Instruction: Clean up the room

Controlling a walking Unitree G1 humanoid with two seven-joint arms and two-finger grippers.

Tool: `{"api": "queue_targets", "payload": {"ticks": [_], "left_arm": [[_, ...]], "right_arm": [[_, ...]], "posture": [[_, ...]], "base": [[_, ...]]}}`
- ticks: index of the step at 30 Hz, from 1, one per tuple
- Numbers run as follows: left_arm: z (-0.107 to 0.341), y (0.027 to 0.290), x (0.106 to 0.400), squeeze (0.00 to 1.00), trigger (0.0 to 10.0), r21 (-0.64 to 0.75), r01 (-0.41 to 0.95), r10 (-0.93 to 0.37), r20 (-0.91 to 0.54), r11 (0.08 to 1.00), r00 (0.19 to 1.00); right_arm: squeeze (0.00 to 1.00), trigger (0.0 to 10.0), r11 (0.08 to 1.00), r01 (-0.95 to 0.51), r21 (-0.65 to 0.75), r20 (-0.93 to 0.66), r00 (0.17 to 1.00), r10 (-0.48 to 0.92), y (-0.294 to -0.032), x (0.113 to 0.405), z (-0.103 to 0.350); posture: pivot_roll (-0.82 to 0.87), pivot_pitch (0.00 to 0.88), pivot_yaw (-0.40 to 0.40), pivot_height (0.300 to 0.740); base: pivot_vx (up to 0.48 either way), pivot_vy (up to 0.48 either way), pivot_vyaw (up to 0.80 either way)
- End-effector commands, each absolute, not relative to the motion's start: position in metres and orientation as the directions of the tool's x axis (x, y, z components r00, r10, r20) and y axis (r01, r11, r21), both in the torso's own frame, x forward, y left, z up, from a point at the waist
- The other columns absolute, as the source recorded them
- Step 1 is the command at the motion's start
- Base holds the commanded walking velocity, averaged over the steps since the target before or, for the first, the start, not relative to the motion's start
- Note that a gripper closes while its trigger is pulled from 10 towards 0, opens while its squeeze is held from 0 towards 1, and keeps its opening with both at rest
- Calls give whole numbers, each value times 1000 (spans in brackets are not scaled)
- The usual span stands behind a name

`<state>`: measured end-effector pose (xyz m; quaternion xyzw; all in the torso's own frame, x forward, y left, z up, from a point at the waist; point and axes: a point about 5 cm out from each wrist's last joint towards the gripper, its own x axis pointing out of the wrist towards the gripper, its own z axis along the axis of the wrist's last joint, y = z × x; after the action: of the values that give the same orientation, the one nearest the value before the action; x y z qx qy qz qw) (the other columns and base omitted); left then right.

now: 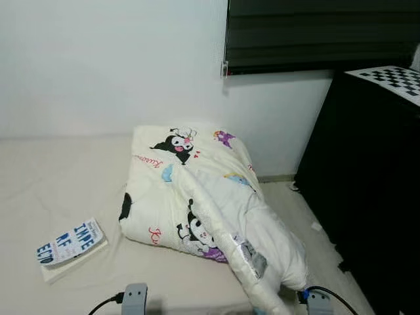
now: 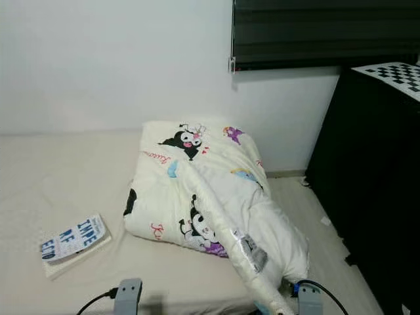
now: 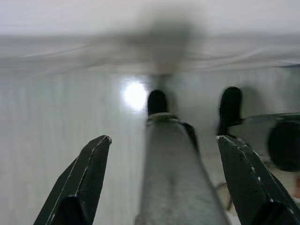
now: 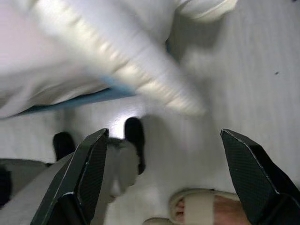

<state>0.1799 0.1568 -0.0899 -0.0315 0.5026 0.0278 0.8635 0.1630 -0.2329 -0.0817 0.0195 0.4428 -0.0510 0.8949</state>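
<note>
Approach stage: both grippers' jaws released, nothing grasped. Next move likely calls for folding the quilt [image 1: 197, 197] or collecting the book [image 1: 71, 243] from the bed [image 1: 59, 177].

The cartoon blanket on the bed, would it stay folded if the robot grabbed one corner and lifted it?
Probably not. The cartoon blanket looks soft and puffy, and one end already droops off the bed edge, so it would likely flop and unfold. It seems light for its size but bulky, so one gripper may only drag it along.
</note>
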Motion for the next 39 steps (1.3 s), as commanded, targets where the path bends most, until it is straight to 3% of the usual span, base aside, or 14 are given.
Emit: {"api": "queue_targets", "payload": {"ticks": [1,10,12,15,19,21,22,23,25,27,33,39], "left_arm": [[-90,157,180,0,10000,-14,-64,19,-872,998,489],[-90,156,180,0,10000,-13,-62,19,-873,998,487],[-90,157,180,0,10000,-6,-56,22,-874,998,485],[-90,158,179,0,10000,-4,-54,23,-875,999,484],[-90,158,179,0,10000,1,-53,27,-875,999,483],[-91,160,178,0,10000,15,-51,37,-876,999,481],[-91,160,178,0,10000,15,-51,37,-876,999,481],[-91,162,177,0,10000,30,-49,50,-877,998,479],[-91,162,177,0,10000,30,-49,50,-877,998,479],[-92,168,174,0,10000,76,-61,95,-879,995,467],[-93,174,170,0,10000,116,-85,142,-880,990,454],[-93,176,171,0,10000,135,-58,146,-878,989,456]], "right_arm": [[0,10000,993,120,-18,-790,606,-88,-235,162,-81],[0,10000,983,184,-13,-711,690,-139,-252,189,-63],[0,10000,974,226,31,-526,832,-176,-273,237,-20],[0,10000,974,222,40,-478,861,-177,-276,248,-9],[0,10000,993,96,64,-321,944,-70,-273,280,28],[0,10000,991,-116,73,-162,979,127,-253,306,68],[0,10000,991,-116,73,-162,979,127,-253,306,68],[0,10000,973,-220,62,-113,967,226,-240,314,83],[0,10000,973,-220,62,-113,967,226,-240,314,83],[0,10000,918,-396,24,-86,914,397,-212,320,99],[0,10000,860,-511,-6,-114,854,507,-188,318,98],[0,10000,858,-514,-19,-132,852,507,-186,314,96]], "posture": [[-121,0,13,737],[-129,0,19,737],[-132,0,21,722],[-132,0,21,717],[-128,0,18,707],[-128,3,15,697],[-128,3,15,697],[-128,3,15,692],[-128,3,15,692],[-123,10,5,682],[-117,10,-1,672],[-118,11,8,672]], "base": [[0,0,0],[0,0,0],[0,0,0],[0,0,0],[0,0,0],[0,0,0],[0,0,0],[0,0,0],[0,0,0],[0,0,0],[-249,0,0],[-115,0,0]]}}
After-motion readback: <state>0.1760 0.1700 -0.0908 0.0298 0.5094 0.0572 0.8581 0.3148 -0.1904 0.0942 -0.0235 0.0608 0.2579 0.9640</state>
